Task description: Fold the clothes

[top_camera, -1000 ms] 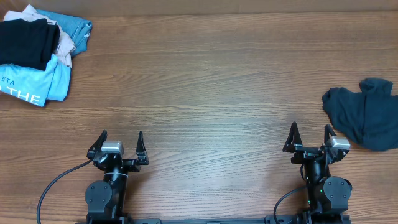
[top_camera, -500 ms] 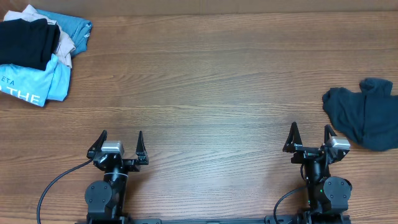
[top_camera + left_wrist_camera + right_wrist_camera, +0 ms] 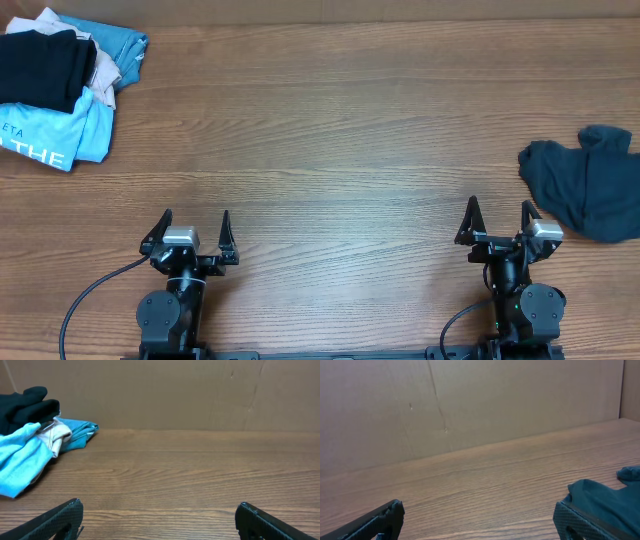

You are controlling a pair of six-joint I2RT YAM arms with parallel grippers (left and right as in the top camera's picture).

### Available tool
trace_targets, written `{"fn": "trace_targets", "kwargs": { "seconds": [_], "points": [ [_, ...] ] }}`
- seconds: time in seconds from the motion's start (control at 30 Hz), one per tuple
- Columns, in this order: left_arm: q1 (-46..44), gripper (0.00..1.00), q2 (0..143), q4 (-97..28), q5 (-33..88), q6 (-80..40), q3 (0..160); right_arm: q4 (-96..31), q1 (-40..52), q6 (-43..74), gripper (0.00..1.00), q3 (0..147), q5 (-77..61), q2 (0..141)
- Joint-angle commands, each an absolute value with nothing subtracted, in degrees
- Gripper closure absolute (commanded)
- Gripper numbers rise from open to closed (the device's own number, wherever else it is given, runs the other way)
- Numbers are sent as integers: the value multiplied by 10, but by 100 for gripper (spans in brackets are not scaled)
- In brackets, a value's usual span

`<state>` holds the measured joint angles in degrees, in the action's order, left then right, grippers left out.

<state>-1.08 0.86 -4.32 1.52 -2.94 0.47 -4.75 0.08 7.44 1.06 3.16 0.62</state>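
Observation:
A crumpled dark blue garment lies at the table's right edge; it also shows at the right of the right wrist view. A pile of clothes, light blue, black and beige, lies at the far left corner and shows in the left wrist view. My left gripper is open and empty near the front edge, far from the pile. My right gripper is open and empty, just left of the dark garment, not touching it.
The wooden table stretches between the two heaps. A brown cardboard wall stands along the far edge. Both arm bases sit at the front edge.

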Motion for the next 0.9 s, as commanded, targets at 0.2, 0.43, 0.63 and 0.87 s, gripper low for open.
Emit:
{"fn": "trace_targets", "kwargs": {
  "seconds": [0.2, 0.43, 0.63, 0.87],
  "points": [
    [-7, 0, 5, -43, 19, -21, 3, -45, 0, 70, 0, 4, 29, 2],
    [-7, 0, 5, -43, 19, -21, 3, -45, 0, 70, 0, 4, 29, 2],
    [-7, 0, 5, -43, 20, -21, 3, -30, 0, 240, 0, 4, -171, 2],
    [-7, 0, 5, -43, 20, -21, 3, 102, 0, 406, 0, 5, -366, 2]
  ]
}}
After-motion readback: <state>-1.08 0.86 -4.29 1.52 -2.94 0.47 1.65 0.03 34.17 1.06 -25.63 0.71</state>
